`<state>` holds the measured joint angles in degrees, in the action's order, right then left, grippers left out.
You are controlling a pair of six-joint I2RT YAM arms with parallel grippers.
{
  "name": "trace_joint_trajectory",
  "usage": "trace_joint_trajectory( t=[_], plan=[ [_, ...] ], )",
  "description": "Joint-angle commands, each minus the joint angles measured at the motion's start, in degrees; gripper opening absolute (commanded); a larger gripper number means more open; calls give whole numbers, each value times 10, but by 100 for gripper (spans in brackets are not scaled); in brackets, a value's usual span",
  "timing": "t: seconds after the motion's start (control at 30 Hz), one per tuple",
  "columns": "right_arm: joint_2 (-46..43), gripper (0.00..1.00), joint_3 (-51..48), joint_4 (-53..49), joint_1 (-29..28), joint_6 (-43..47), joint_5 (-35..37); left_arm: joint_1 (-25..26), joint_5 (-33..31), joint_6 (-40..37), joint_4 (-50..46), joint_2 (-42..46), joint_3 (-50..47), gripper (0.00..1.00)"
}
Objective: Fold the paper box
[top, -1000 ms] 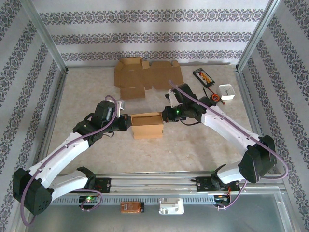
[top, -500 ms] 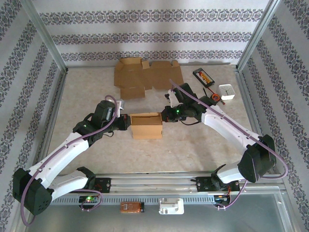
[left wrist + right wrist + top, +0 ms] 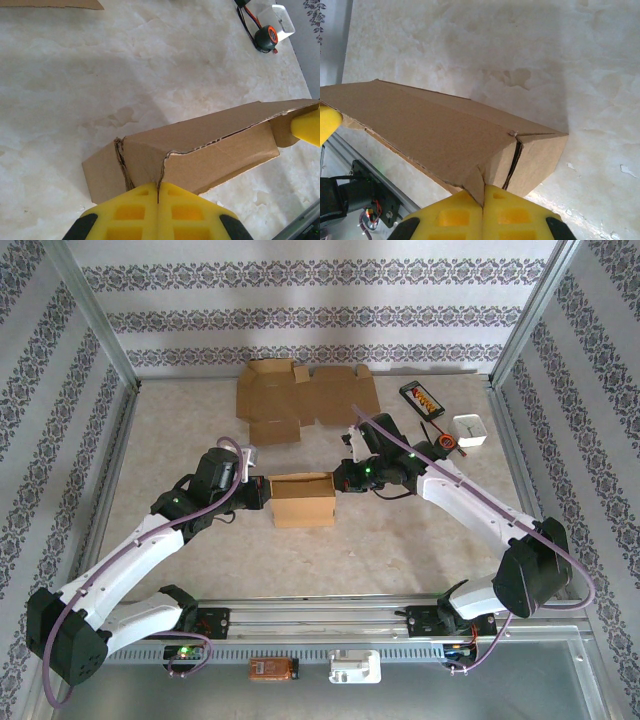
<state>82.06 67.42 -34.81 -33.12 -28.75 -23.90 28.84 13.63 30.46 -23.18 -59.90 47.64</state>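
Up close, the left fingers (image 3: 131, 212) and right fingers (image 3: 456, 216) sit squeezed together against the paper box (image 3: 304, 499) ends; from above, the left arm (image 3: 130, 548) and right arm (image 3: 470, 505) angle inward, flanking it.

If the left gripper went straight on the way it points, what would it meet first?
The small brown cardboard box: the shut left gripper has its tips at the box's near end, seemingly touching. The right gripper is at the far end.
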Motion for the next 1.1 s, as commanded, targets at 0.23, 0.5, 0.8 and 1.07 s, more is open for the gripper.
trace_joint_trajectory(
  t=[0.23,0.5,0.8,1.07],
  plan=[
    [22,6,-29,-31,-15,14,34,5,5,3,-25,8,-2,0],
    [12,8,-31,-45,-18,33,65,5,-3,2,-30,8,-3,0],
    [9,9,-22,-34,-29,27,58,6,1,9,-20,-1,-4,0],
    [9,9,-20,-38,-29,32,62,5,-32,-8,-67,-1,8,0]
  ],
)
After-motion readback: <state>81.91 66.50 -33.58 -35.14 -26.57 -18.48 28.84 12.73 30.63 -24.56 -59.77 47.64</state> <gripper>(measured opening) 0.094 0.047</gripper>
